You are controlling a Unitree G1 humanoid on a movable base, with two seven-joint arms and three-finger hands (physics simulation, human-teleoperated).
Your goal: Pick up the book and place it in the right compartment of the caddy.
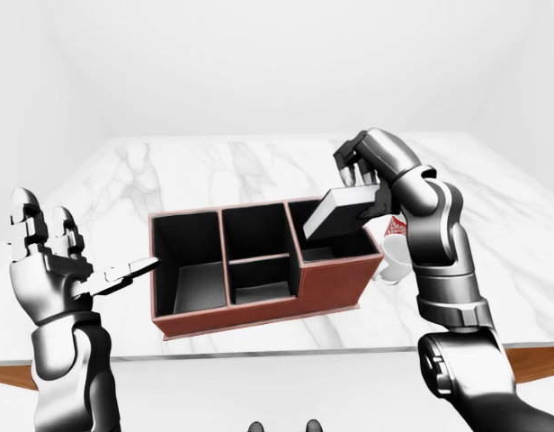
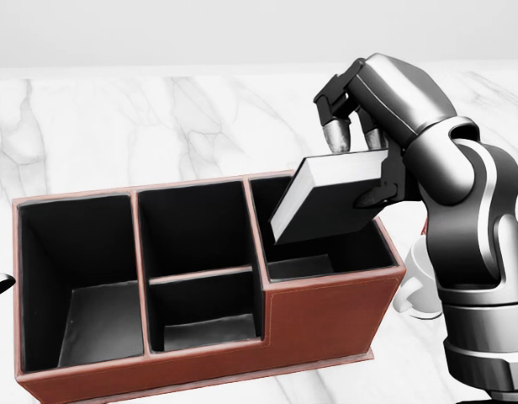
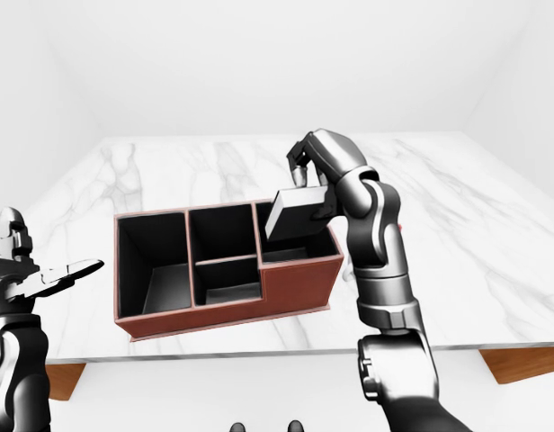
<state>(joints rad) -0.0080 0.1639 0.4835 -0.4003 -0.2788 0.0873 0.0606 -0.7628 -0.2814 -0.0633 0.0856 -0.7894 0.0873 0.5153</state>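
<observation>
A reddish-brown caddy with black insides stands on the white marble table. It has a large left compartment, a split middle one and a right compartment. My right hand is shut on a dark grey book with white page edges. The book is tilted over the right compartment, with its lower edge dipping into the opening. My left hand is open and empty, raised to the left of the caddy, with its thumb near the caddy's left wall.
A white mug with a separate red thing behind it stands on the table just right of the caddy, partly hidden behind my right forearm. The table's wooden edge shows at the bottom right. White walls surround the table.
</observation>
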